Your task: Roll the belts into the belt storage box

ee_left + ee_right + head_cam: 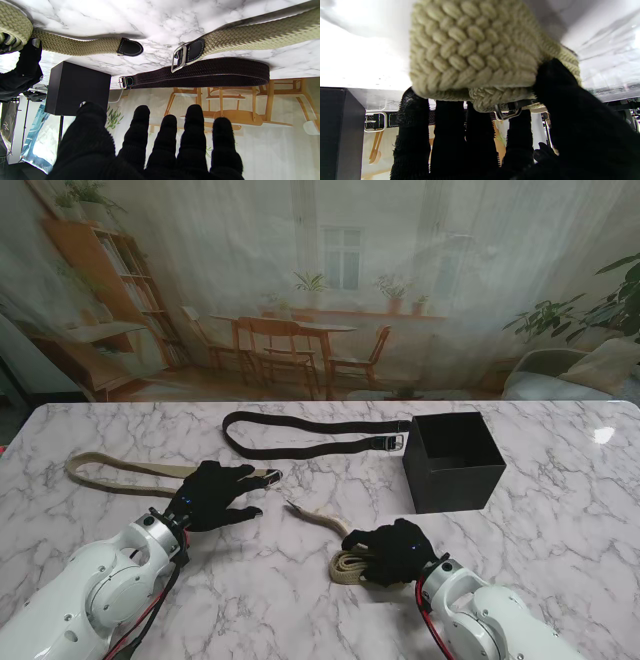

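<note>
No readable brand or writing on any item. Black belt storage box [455, 461] stands open-topped on the marble table [560, 520], right of centre; interior looks dark, contents cannot be told. Right hand [398, 550] closed on a partly rolled beige woven belt [349, 563], tail [318, 516] trailing toward the left hand [213, 492], which hovers fingers spread, empty, over a second beige belt [110, 472]. Black belt [300, 434] lies farther from me, beside the box

Belts: three — two beige [120, 471] [345, 558], one black [300, 435], all left of the box
Belt storage box [455, 460]: one — black, open-topped
Gloved hands: two [212, 492] [395, 550]
</note>
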Robot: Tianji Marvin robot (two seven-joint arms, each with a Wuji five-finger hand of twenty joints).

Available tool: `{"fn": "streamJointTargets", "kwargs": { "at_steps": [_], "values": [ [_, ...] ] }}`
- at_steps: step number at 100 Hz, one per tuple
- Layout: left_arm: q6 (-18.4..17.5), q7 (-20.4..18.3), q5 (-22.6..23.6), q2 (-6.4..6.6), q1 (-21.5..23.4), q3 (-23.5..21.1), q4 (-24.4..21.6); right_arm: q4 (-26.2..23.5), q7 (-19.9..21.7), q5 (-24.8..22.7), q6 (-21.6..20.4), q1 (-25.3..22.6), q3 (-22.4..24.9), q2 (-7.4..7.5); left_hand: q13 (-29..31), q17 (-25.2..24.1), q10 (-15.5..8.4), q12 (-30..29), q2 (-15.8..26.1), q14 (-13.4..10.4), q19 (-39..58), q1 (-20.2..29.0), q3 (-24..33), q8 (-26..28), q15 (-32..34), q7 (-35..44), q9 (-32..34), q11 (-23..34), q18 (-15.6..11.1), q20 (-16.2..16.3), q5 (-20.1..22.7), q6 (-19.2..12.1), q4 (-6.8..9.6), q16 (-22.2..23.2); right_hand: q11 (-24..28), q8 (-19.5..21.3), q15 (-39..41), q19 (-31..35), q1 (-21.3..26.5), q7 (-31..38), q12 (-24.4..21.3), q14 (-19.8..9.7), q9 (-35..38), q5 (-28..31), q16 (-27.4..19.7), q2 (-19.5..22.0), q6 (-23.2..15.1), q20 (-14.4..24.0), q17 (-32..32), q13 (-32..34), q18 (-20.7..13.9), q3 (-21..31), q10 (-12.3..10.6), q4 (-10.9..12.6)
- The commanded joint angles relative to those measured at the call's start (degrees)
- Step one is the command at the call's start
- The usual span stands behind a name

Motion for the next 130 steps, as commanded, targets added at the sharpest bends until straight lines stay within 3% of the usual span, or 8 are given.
{"fn": "streamJointTargets", "kwargs": {
  "at_steps": [1,15,34,47,68,79,96,130],
  "values": [
    [0.01,-0.64,0.04,-0.15,0.01,0.10,0.10,1.16,0.17,0.13,0.25,-0.71,-0.38,0.21,-1.81,-1.20,-0.14,0.29,2.85,-0.24,-1.97,-0.02,-1.70,0.63,-0.99,0.03,-2.22,0.10,1.78,0.86,-0.53,0.52,-0.50,0.27,3.95,-1.38,0.25,-0.85,4.84,-0.98,3.06,-2.82,8.76,-2.60,-0.42,3.64,-5.61,0.82,-1.92,-1.15,1.26,5.91,-6.90,3.05],
    [-0.08,-0.80,-0.05,-0.14,-0.03,0.17,0.11,1.32,-0.60,-0.15,0.68,-0.64,-0.63,0.16,-1.76,-1.18,-0.15,0.30,2.85,-0.15,-1.97,-0.03,-1.73,0.63,-0.97,0.04,-2.18,0.11,1.77,0.88,-0.53,0.54,-0.51,0.28,3.91,-1.95,0.41,-1.00,7.90,-1.26,4.19,-2.50,8.75,-4.19,-0.44,8.64,-4.57,1.49,-2.51,-0.85,0.62,6.17,-5.90,3.28],
    [-0.38,-1.97,-0.76,-0.06,-0.67,1.01,0.38,1.02,-0.02,-0.78,0.83,-0.71,-0.68,0.33,-1.97,-1.17,-0.02,0.28,2.66,-0.06,-1.95,-0.26,-1.84,0.59,-1.10,-0.07,-2.17,0.07,1.80,0.90,-0.72,0.62,-0.54,0.22,3.53,-2.73,-0.14,-1.38,1.26,-1.46,4.82,-1.81,3.91,-4.67,-0.73,6.26,2.60,2.11,-3.80,-2.92,0.12,5.43,-4.60,4.86],
    [-0.58,-4.98,-1.67,0.24,-2.47,3.29,1.15,1.16,-0.08,-0.89,0.79,-0.41,-0.99,0.35,-2.38,-1.06,0.14,-0.75,0.19,-0.28,-2.33,-1.35,-1.97,0.15,-1.76,-1.00,-3.90,-1.43,1.47,0.68,-2.29,0.13,-0.49,-0.28,3.93,-3.03,0.08,-1.53,3.77,-1.60,4.91,-2.21,4.08,-3.88,-0.74,5.01,4.72,2.22,-3.85,-2.69,-0.04,6.33,-5.02,4.33],
    [-0.37,-9.95,-2.98,0.89,-8.55,9.96,4.66,0.96,0.29,-1.18,0.03,-0.10,-1.20,0.47,-9.82,-1.57,-0.05,-10.01,-10.14,-0.93,-7.09,-5.04,-0.93,-6.93,-5.63,-9.20,-20.35,-7.70,-4.76,-2.78,-14.28,-1.85,-0.10,-5.38,3.46,-3.08,-0.05,-1.79,6.63,-1.44,5.03,-2.77,4.82,-3.66,-0.89,4.32,3.24,2.23,-3.85,-2.23,-0.31,6.83,-5.68,3.31],
    [-0.01,-11.10,-3.63,1.05,-12.62,13.86,7.49,0.86,0.42,-1.26,-0.62,-0.18,-1.01,0.53,-11.73,-1.97,-0.56,-12.28,-13.00,-2.01,-8.06,-3.30,-0.18,-9.08,-5.97,-10.61,-23.56,-8.32,-7.44,-3.76,-16.88,-2.64,0.23,-6.68,3.13,-3.00,-0.16,-1.96,8.00,-1.17,5.29,-3.32,5.63,-3.45,-0.93,4.17,1.20,2.18,-3.73,-1.88,-0.65,7.05,-6.45,2.96],
    [0.97,-13.01,-6.10,1.09,-18.27,19.76,11.90,1.21,0.00,-1.28,-1.07,-0.19,-1.01,0.54,-8.99,-0.32,-1.43,-11.91,-13.40,-3.10,-3.97,1.05,1.45,-11.12,-3.29,-10.73,-20.11,-6.64,-8.42,-2.62,-18.12,-3.99,0.68,-5.93,2.05,-2.77,-0.51,-2.09,9.28,-0.69,5.63,-3.75,6.37,-3.23,-0.95,4.39,-3.21,2.14,-3.51,-1.52,-0.91,7.28,-6.95,2.70],
    [3.67,-9.19,-7.64,0.23,-24.24,27.68,17.56,1.46,-0.08,-0.90,-2.20,0.02,-1.17,0.54,-5.04,1.50,-5.80,-8.51,-9.22,-5.63,3.32,10.33,3.98,-12.37,0.18,-9.52,-18.08,1.65,-10.36,-0.78,-16.89,-5.16,0.70,-2.37,1.19,-2.46,-0.75,-2.31,9.87,-0.14,6.04,-4.10,7.05,-3.02,-0.90,4.62,-4.83,2.05,-3.53,-1.16,-1.10,7.28,-7.46,2.52]
  ]
}}
